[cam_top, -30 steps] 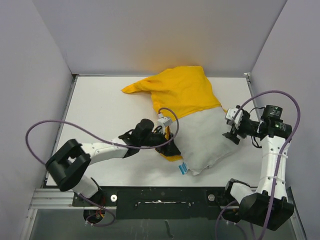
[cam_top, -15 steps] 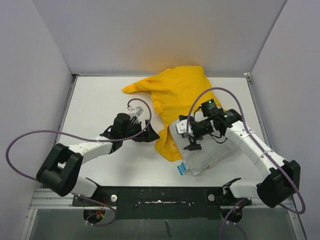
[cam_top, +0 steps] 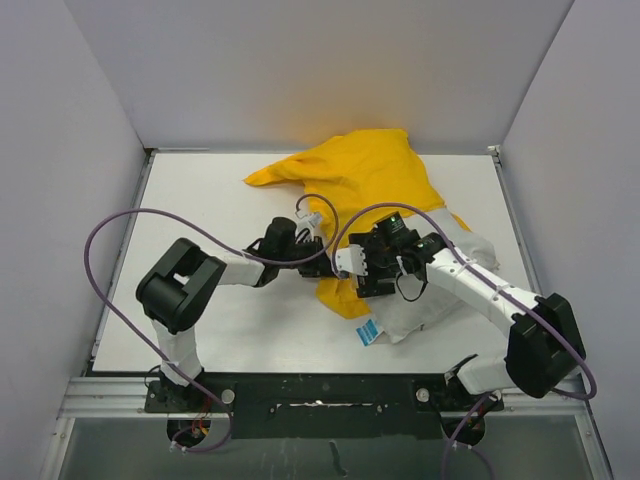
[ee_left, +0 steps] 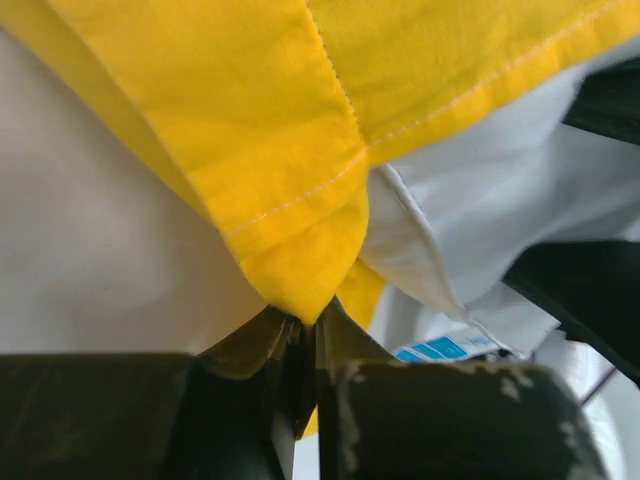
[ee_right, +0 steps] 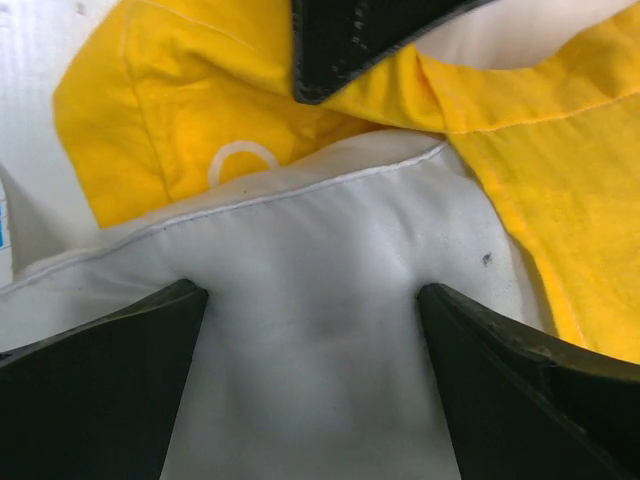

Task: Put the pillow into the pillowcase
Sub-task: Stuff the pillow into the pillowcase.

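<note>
Left jaws pinch the bright yellow fabric pillowcase (cam_top: 365, 180) at its near hem, apparently to hold the mouth open. Right jaws, spread wide, straddle the plump white cloth pillow (cam_top: 425, 305), which lies partly sleeved on the worktop (cam_top: 200, 200); they look poised to push it in.

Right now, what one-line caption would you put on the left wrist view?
Left gripper pinching a folded corner of the yellow pillowcase, white pillow alongside.

The white-and-black left arm (cam_top: 232, 270) reaches low toward the middle. The black two-finger left gripper (ee_left: 305, 350) pinches tight on the hem of the yellow fabric pillowcase (ee_left: 260, 130). The right arm (cam_top: 470, 285) bends inward, with the right gripper (ee_right: 312, 380) spread wide, tips down.
</note>
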`<move>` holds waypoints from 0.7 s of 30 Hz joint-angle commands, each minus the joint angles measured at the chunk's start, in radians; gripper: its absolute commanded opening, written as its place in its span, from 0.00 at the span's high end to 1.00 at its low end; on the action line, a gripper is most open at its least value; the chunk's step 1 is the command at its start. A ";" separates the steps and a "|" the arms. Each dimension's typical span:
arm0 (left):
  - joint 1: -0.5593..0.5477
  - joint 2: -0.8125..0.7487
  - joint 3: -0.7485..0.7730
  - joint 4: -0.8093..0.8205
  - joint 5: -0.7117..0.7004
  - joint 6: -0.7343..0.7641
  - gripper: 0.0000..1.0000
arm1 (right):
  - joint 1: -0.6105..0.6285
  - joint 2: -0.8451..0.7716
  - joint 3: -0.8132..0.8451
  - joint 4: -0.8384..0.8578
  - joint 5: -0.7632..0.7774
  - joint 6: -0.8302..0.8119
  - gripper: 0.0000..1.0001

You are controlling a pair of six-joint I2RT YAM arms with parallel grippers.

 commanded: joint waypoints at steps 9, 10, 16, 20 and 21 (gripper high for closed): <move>-0.119 -0.183 -0.095 0.298 0.265 -0.171 1.00 | -0.040 0.124 0.042 0.440 0.318 -0.001 1.00; -0.150 -0.198 -0.092 0.309 0.277 -0.192 1.00 | -0.043 0.130 0.081 0.481 0.318 0.009 1.00; -0.283 -0.272 -0.152 0.522 0.248 -0.366 1.00 | -0.068 0.150 0.283 0.516 0.284 0.210 1.00; -0.308 -0.281 -0.231 0.606 0.197 -0.414 1.00 | -0.099 0.126 0.095 0.514 0.075 0.278 0.99; -0.304 -0.277 -0.249 0.611 0.186 -0.415 1.00 | -0.099 0.119 0.049 0.490 -0.008 0.260 0.93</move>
